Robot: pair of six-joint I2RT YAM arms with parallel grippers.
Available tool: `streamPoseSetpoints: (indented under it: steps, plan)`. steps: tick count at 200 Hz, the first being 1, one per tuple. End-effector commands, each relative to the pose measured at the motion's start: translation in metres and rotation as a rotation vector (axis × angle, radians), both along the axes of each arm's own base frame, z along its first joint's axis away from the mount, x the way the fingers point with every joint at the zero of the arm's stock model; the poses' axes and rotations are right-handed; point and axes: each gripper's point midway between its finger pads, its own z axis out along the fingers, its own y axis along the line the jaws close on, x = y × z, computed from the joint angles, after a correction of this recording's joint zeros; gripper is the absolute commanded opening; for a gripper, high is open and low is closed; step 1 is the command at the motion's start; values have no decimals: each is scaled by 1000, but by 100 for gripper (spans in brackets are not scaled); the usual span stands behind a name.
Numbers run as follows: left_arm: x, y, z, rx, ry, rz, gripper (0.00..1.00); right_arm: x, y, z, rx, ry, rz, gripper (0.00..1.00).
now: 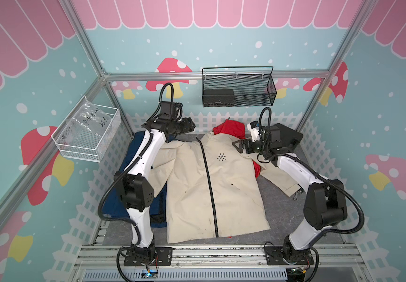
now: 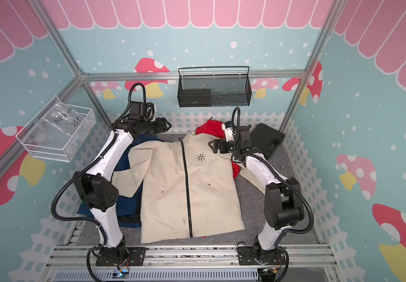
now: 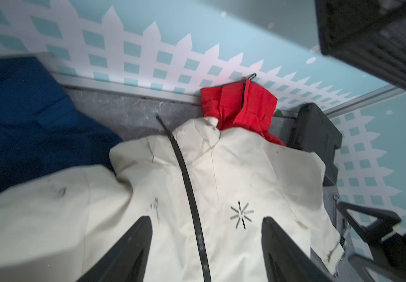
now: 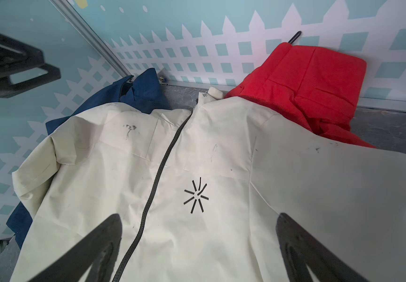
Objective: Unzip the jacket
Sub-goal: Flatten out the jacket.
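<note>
Jacket (image 1: 233, 195): cream, front up, flat on grey desk (image 1: 277, 207), overlapping blue garment (image 3: 26, 109) and red garment (image 1: 231, 129) | Zipper (image 1: 209, 183): closed, collar to hem | Left claw (image 3: 207, 219): jaws apart, empty, hovering near collar | Right claw (image 4: 199, 216): jaws spread wide, empty, above shoulder

Red garment (image 1: 230, 128) bunched against back wall, blue garment (image 3: 26, 117) at left, black case (image 2: 268, 140) in far right corner, black mesh basket (image 1: 238, 90) on back wall, white wire basket (image 1: 79, 149) holding plastic bag (image 1: 87, 122), grey mat (image 1: 277, 207).
</note>
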Motion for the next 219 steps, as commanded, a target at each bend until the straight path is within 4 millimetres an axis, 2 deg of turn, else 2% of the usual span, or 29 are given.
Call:
streamPoseSetpoints:
  steps: [1,5,9,22,43,69,103,108,110,113,132,157,205,219]
  plan:
    - [29,1,-40,57,64,4,75,10,7,2,10,-29,24,100]
    - [35,1,-51,71,76,4,75,10,8,0,9,-28,28,100]
    - [40,2,-52,82,66,5,77,10,8,-1,8,-29,32,100]
    - [57,6,-74,105,65,12,78,10,10,-5,5,-29,52,100]
    - [75,7,-108,59,77,-15,78,10,14,-12,-2,-21,81,100]
    - [80,8,-150,21,127,-50,77,15,16,-20,-5,-1,89,99]
    - [77,16,-191,-5,191,-72,77,23,22,-26,24,29,96,99]
    - [77,18,-196,-15,202,-70,77,24,23,-24,32,28,100,99]
    - [77,19,-198,-18,207,-69,77,25,24,-35,32,51,102,99]
    - [76,20,-200,-27,215,-67,76,26,24,-39,35,62,102,99]
    - [73,21,-215,-82,260,-72,74,28,27,-44,52,83,106,99]
    - [69,20,-232,-137,308,-80,70,30,28,-44,53,83,98,98]
    - [57,13,-260,-220,408,-80,69,30,27,-44,56,88,92,98]
    - [55,8,-264,-254,427,-96,62,30,27,-44,57,88,93,98]
